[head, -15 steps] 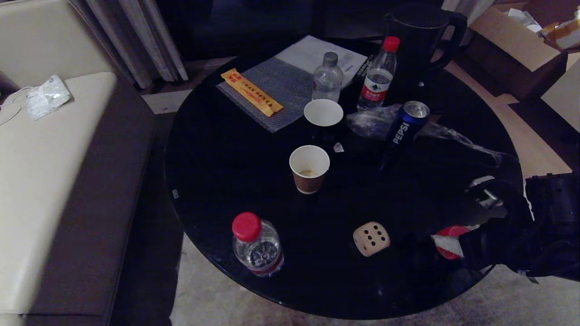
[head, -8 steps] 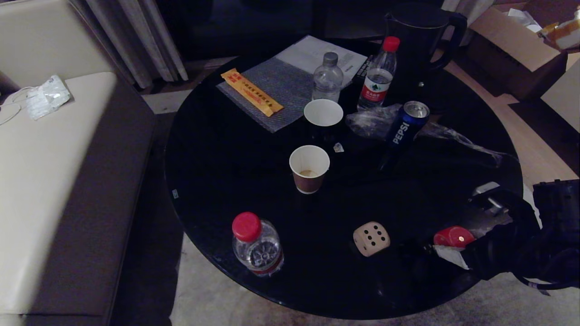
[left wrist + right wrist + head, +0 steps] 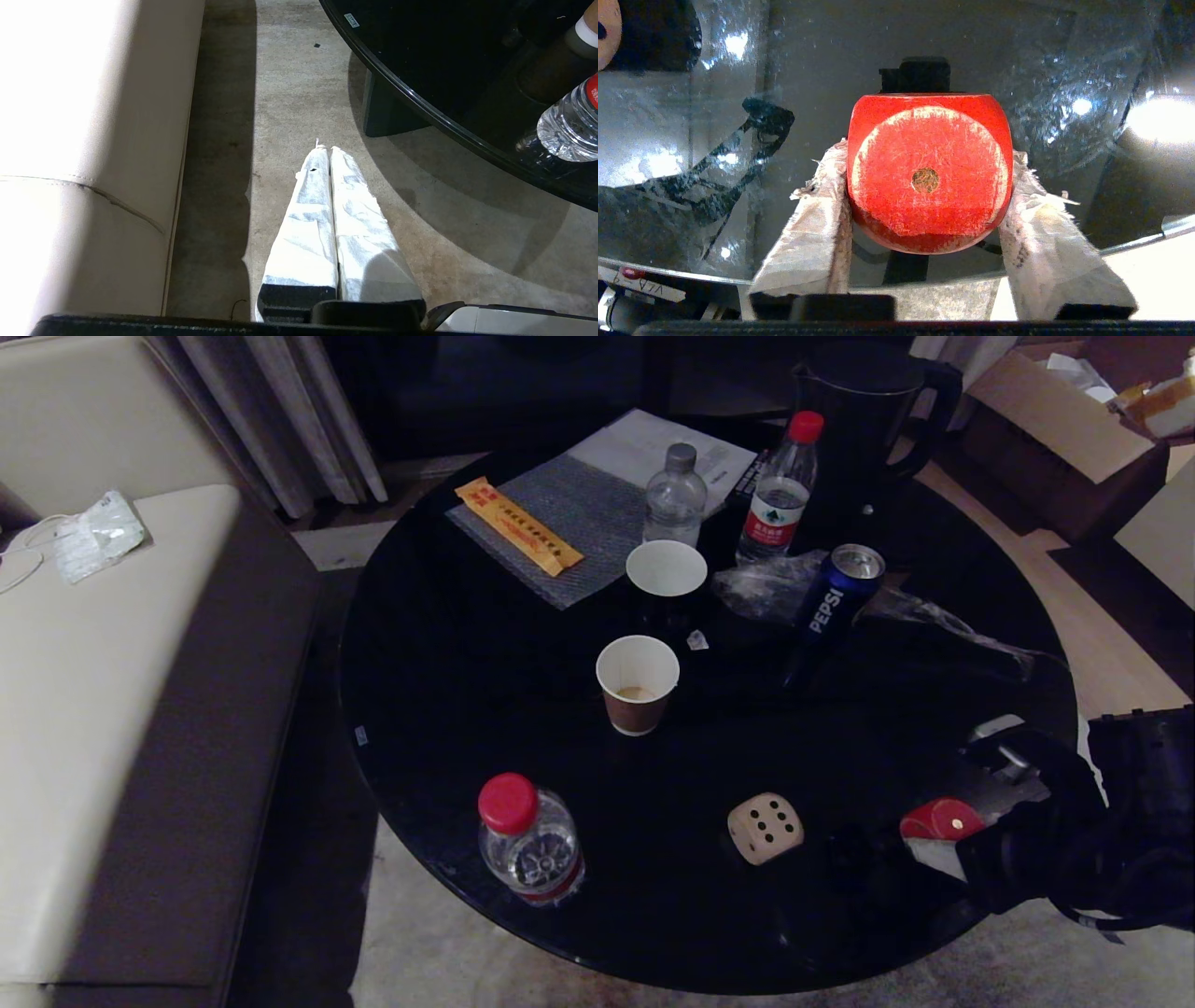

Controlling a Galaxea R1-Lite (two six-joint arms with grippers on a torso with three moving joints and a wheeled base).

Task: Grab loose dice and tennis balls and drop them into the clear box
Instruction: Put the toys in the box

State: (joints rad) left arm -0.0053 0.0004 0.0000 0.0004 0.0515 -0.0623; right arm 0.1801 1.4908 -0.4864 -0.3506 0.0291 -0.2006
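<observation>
1. Between the earliest head view and now, the right gripper (image 3: 943, 840) at the near right edge of the black round table (image 3: 467, 691) has shifted only slightly, yet the red die (image 3: 941, 821) in it now shows more plainly, its one-pip face turned upward where before a white pad covered much of it.
2. Seen from the right wrist, that gripper (image 3: 927, 196) is clenched on the red die (image 3: 929, 172): both cloth-wrapped fingers (image 3: 817, 219) press flat against opposite sides, and the die looks squarely seated between them.
3. Judging by its reflection in the glossy tabletop, the die seems just at or barely above the surface; whether it has left the table I cannot tell.
4. For the task, this reads as the grasp being settled, with the carry to the clear box next. That box shows in none of the current views, so where the drop must go cannot be said from here.
5. Near the held die, the tan wooden die (image 3: 766, 828) sits loose on the table with six pips up; it waits its turn. No tennis balls are in view.
6. Meanwhile the left gripper (image 3: 327, 151) hangs idle over the carpet beside the table edge, fingers pressed together and holding nothing.
7. Clutter such as the water bottle (image 3: 530, 845) and paper cup (image 3: 638, 683) stands well apart from the grip.
</observation>
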